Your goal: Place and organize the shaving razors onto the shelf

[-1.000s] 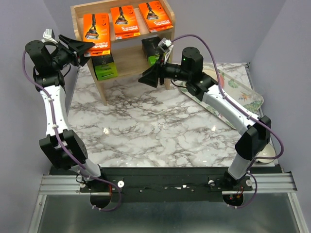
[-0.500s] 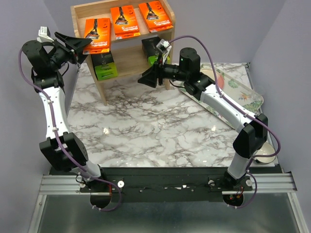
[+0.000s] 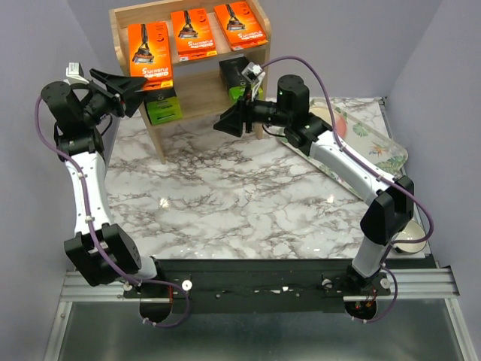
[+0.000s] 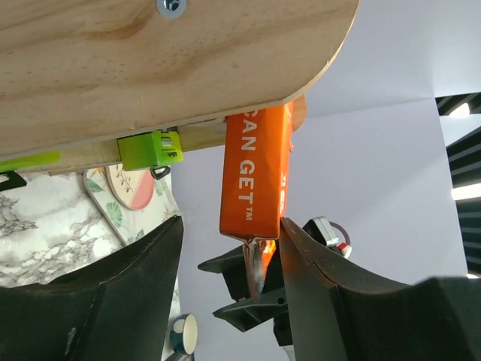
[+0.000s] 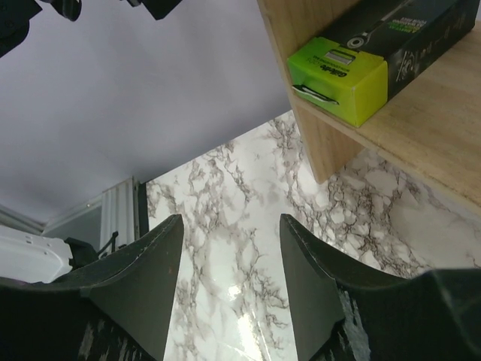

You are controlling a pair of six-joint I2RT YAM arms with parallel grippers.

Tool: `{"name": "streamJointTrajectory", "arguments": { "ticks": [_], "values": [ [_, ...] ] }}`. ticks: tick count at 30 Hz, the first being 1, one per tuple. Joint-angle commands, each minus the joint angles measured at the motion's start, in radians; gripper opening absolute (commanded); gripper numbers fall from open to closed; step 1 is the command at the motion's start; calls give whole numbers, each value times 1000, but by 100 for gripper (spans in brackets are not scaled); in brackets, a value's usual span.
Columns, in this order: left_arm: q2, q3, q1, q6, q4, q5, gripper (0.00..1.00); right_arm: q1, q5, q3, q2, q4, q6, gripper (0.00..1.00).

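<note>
Orange flat rectangular razor packs on pale grained wooden shelf

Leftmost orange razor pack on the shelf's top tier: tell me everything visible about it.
The leftmost orange razor pack is a flat, orange cardboard-looking carton showing a black razor and white lettering; its narrow side reads "CAN GET". It lies flat on the wooden shelf's top tier, left of two orange packs, near end overhanging the front edge. The open left end effector straddles that end; one finger sits against it, contact uncertain.
</note>
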State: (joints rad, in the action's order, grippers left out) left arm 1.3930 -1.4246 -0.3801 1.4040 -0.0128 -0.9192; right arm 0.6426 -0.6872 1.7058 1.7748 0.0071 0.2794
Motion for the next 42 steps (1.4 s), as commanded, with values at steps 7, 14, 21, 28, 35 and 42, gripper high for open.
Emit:
{"name": "streamJointTrajectory", "arguments": {
  "ticks": [7,14,21,28,35,42],
  "values": [
    [-14,-20,-8,27,-61,-9,35,6,9,-48,-5,28,-2,63],
    [1,-79,-9,69,-75,-3,0,8,20,-60,-5,22,-16,63],
    [-90,-175,-8,79,293,230,0,8,29,-63,-6,16,-19,63],
    [-100,-237,-8,185,651,396,0,8,28,-54,11,13,-3,63],
    [-48,-289,21,214,625,396,0,14,37,-63,6,14,-14,63],
    [-40,-335,98,223,606,425,0,17,52,-98,-9,16,-20,63]
  ]
}}
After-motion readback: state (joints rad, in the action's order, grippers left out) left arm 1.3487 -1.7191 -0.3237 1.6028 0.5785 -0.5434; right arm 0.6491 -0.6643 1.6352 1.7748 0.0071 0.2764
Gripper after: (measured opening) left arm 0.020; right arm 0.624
